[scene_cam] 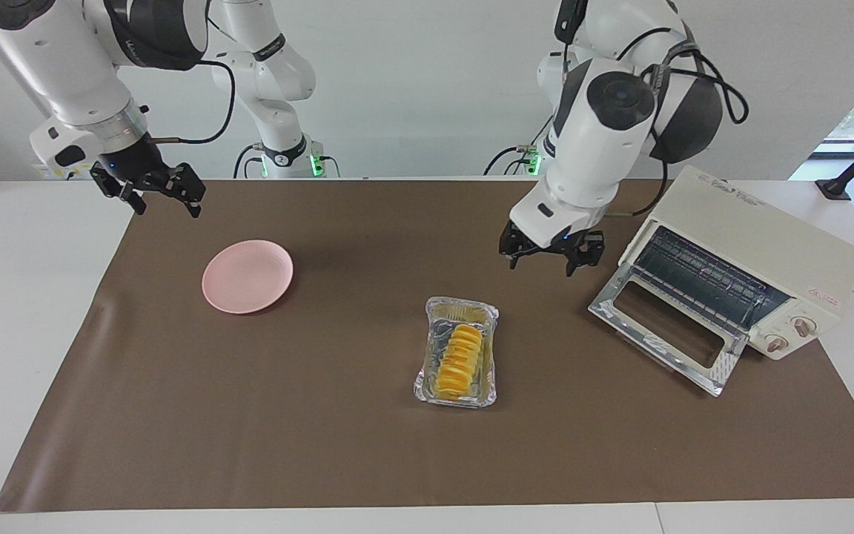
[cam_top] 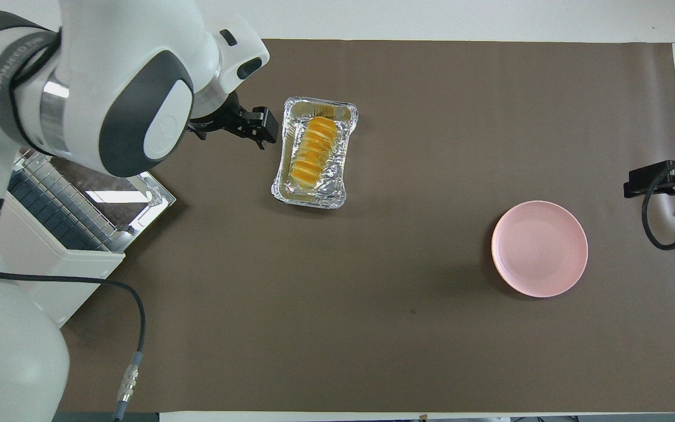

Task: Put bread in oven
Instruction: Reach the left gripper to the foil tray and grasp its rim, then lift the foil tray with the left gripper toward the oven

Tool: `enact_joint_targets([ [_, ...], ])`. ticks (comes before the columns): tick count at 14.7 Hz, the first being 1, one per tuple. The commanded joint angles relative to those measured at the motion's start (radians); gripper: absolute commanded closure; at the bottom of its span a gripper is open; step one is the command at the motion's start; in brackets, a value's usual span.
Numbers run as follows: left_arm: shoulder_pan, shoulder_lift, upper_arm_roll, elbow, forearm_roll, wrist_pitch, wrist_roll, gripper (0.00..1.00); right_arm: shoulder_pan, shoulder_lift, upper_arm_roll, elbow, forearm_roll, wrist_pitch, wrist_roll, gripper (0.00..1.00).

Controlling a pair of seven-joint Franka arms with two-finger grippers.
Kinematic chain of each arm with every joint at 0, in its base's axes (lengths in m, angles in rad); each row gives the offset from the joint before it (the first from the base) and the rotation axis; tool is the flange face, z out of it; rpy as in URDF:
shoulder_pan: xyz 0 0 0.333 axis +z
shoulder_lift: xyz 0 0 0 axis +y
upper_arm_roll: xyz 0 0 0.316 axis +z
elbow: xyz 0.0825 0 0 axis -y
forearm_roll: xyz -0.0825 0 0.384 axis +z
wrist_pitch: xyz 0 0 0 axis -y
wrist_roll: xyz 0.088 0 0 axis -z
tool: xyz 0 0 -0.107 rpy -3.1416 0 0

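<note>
The bread [scene_cam: 459,361] is a row of yellow-orange slices lying in a crinkled foil tray [scene_cam: 464,305] in the middle of the brown mat. It also shows in the overhead view [cam_top: 313,153]. The cream-white oven [scene_cam: 790,245] stands at the left arm's end of the table, and its chrome-framed door [scene_cam: 664,326] is dropped open with the wire rack showing. My left gripper [scene_cam: 551,256] hangs open and empty over the mat, between the oven and the tray. My right gripper [scene_cam: 164,194] is open and empty, held up over the mat's edge at the right arm's end, where that arm waits.
A round pink plate [scene_cam: 247,276] lies on the mat toward the right arm's end, nearer to the robots than the tray. The brown mat [scene_cam: 286,430] covers most of the white table. A cable [cam_top: 132,328] runs beside the oven [cam_top: 56,264].
</note>
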Motion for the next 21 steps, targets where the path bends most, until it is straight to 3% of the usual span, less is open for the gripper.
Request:
enact_joint_targets([
  [1,-0.066,0.07,0.023,0.121,-0.002,-0.034,-0.009,0.0,-0.018,-0.004,0.013,0.001,-0.022,0.004,0.011,0.0],
  [3,-0.149,0.075,0.02,0.114,0.004,0.009,-0.082,0.0,-0.018,-0.004,0.015,0.001,-0.019,0.003,0.013,0.0],
  [11,-0.273,0.085,0.018,-0.058,0.008,0.207,-0.239,0.0,-0.013,-0.005,0.016,-0.002,-0.019,-0.008,0.008,0.0],
  [16,-0.224,0.084,0.018,-0.147,0.003,0.357,-0.234,0.0,-0.013,-0.005,0.016,-0.002,-0.019,-0.008,0.008,0.0],
  [17,-0.238,0.116,0.02,-0.156,0.05,0.41,-0.234,0.0,-0.012,-0.005,0.016,-0.002,-0.019,-0.008,0.008,0.0],
  [21,-0.235,0.199,0.018,-0.092,0.072,0.423,-0.234,0.0,-0.013,-0.005,0.016,-0.002,-0.019,-0.008,0.008,0.0],
])
